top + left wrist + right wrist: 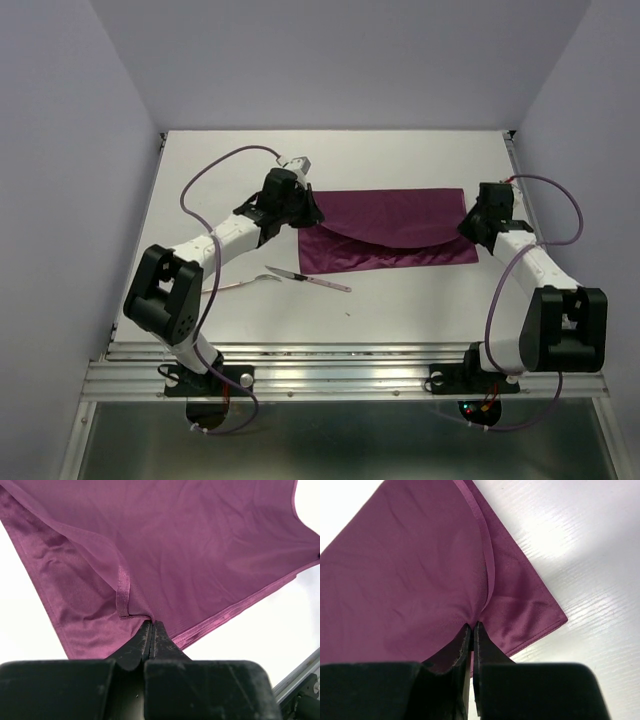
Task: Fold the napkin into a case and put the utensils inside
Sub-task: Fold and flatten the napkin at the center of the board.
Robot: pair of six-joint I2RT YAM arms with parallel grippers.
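**Desk:** What sits nearest the arm bases in the overhead view?

**Photographer:** Bare white tabletop (400, 310). Just beyond it, left of centre, lie the two utensils. A knife (310, 280) lies slantwise, and a second utensil (245, 285) with a pale handle lies at its left end. That one is a fork. Both lie apart from the cloth.

**Desk:** And the cloth?

**Photographer:** The burgundy napkin (390, 235) lies at mid-frame, beyond the utensils. Its lower layer is flat on the tabletop. An upper layer is held up at both ends, and its free edge sags in a curve between the arms.

**Desk:** The fingers?

**Photographer:** The left fingers (312, 213) are at the napkin's left end, the right fingers (467, 225) at its right. In the left wrist view the left fingers (149, 632) are pressed together on the hemmed edge. In the right wrist view the right fingers (468, 632) are likewise clamped on a gathered bit of cloth, with the napkin's corner flat on the tabletop beside them.
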